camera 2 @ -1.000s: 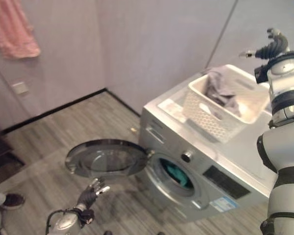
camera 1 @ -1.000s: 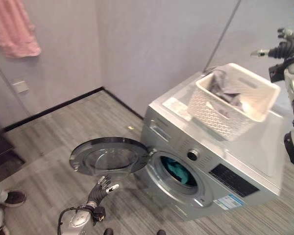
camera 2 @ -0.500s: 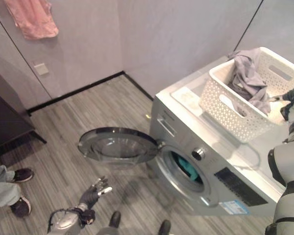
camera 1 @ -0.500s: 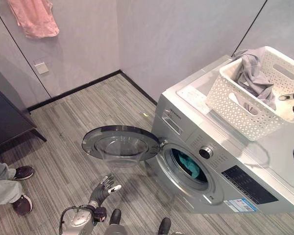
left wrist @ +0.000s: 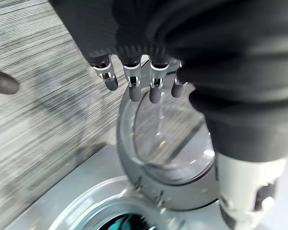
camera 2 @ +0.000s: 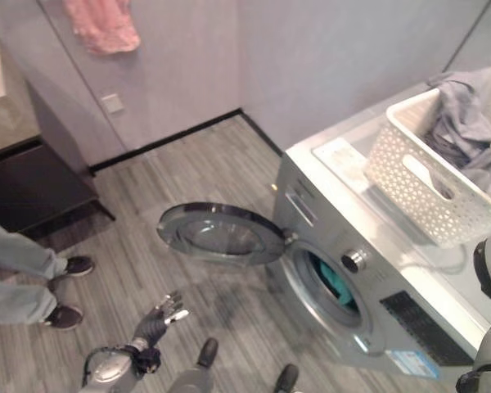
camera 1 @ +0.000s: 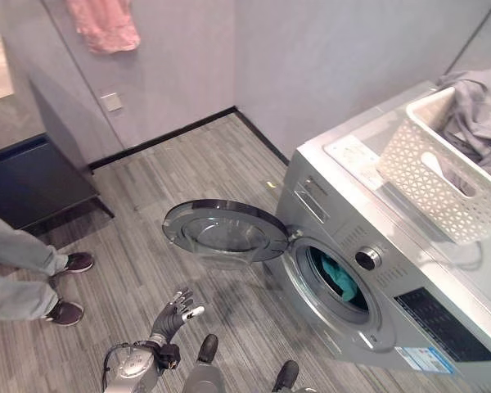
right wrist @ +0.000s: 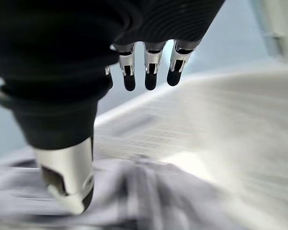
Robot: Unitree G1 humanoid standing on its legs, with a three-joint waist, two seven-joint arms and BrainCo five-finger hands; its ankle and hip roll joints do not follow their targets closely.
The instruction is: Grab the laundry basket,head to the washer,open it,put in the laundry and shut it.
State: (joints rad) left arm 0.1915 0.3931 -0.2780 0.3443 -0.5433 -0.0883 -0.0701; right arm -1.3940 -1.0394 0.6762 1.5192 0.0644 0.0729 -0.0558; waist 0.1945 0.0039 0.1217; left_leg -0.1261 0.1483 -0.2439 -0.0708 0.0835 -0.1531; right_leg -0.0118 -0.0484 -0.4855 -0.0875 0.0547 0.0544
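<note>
The silver washer (camera 1: 409, 270) stands at the right with its round door (camera 1: 225, 232) swung open over the floor. A teal cloth (camera 1: 338, 278) lies in the drum. On the washer's top sits the white laundry basket (camera 1: 434, 176) with grey laundry (camera 2: 462, 123) piled in it. My left hand (camera 1: 177, 309) hangs low in front of the door, open and holding nothing; in the left wrist view its fingers (left wrist: 133, 84) point at the door glass (left wrist: 168, 139). My right hand (right wrist: 146, 69) hovers open just above the grey laundry (right wrist: 149, 191), fingers straight.
A person's legs (camera 1: 16, 274) and dark shoes (camera 1: 75, 262) stand on the striped floor at the left. A dark cabinet (camera 1: 33, 176) sits against the back wall. A pink cloth (camera 1: 102, 24) hangs on the wall above a socket (camera 1: 110, 101).
The camera has swung, shifting the whole scene rightwards. My right hand has come down from high above the basket to just over the grey laundry. The left hand has kept its pose.
</note>
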